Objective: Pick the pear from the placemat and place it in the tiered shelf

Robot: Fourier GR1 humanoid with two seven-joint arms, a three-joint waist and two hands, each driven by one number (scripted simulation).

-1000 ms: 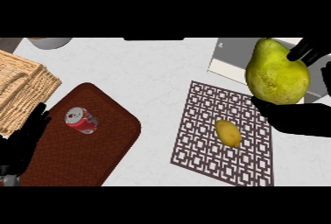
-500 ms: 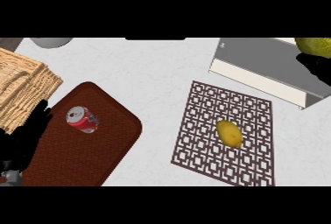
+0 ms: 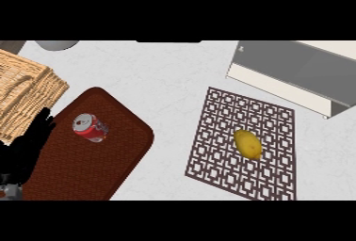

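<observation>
The left hand (image 3: 28,141) is seen with relaxed, empty fingers. A red soda can (image 3: 90,127) is found just right of it, on a dark brown oblong mat (image 3: 104,160).

Counter (image 3: 167,80) is lit evenly and pretty bright, no glare seen; only faint shadows are cast, nothing looks blurred.

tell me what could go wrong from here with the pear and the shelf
1. Neither the pear nor the right hand shows in the head view now, so nothing here confirms the pear sits in the shelf; it could have missed.
2. A yellow lemon lies on the lattice mat and could be mistaken for the pear.
3. The left hand rests at the brown mat's left edge near the red can; a sweep might roll the can.
</observation>
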